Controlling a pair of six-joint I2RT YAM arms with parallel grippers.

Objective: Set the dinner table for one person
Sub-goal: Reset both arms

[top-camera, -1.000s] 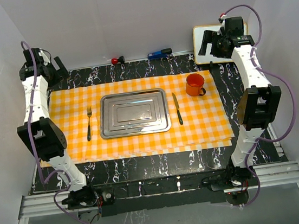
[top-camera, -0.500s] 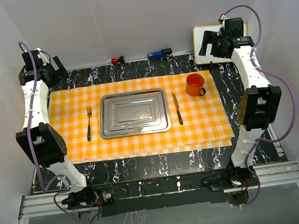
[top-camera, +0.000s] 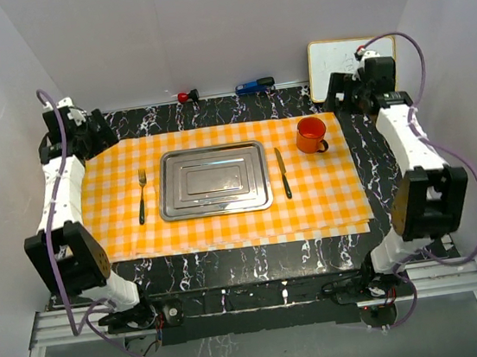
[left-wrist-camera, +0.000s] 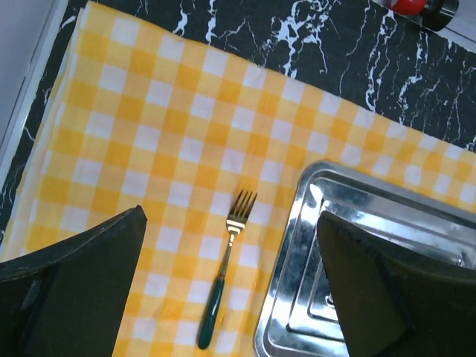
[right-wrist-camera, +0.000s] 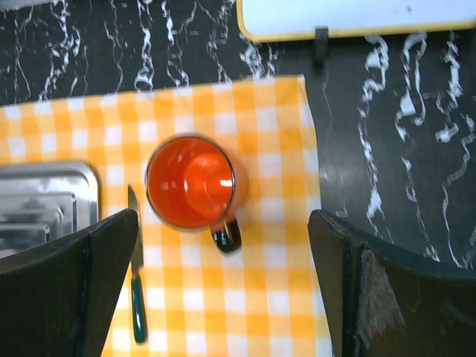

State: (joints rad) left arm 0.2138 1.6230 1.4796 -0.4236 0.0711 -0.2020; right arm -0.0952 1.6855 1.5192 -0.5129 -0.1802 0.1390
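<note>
Marbled surface (top-camera: 232,266), checked cloth (top-camera: 327,194): steel tray (top-camera: 213,180) central, fork (top-camera: 141,195) at 9 o'clock, knife (top-camera: 283,173) and orange mug (top-camera: 311,135) at 3 o'clock. Left gripper (left-wrist-camera: 230,223), right gripper (right-wrist-camera: 223,219): jaws wide open, empty.

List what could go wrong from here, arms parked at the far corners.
1. The right gripper is open above the orange mug; a low swing could tip it.
2. The left gripper is open above the fork beside the tray; a dip might skew the fork or drag the checked cloth.
3. The whiteboard stands close to the right wrist and could get knocked.
</note>
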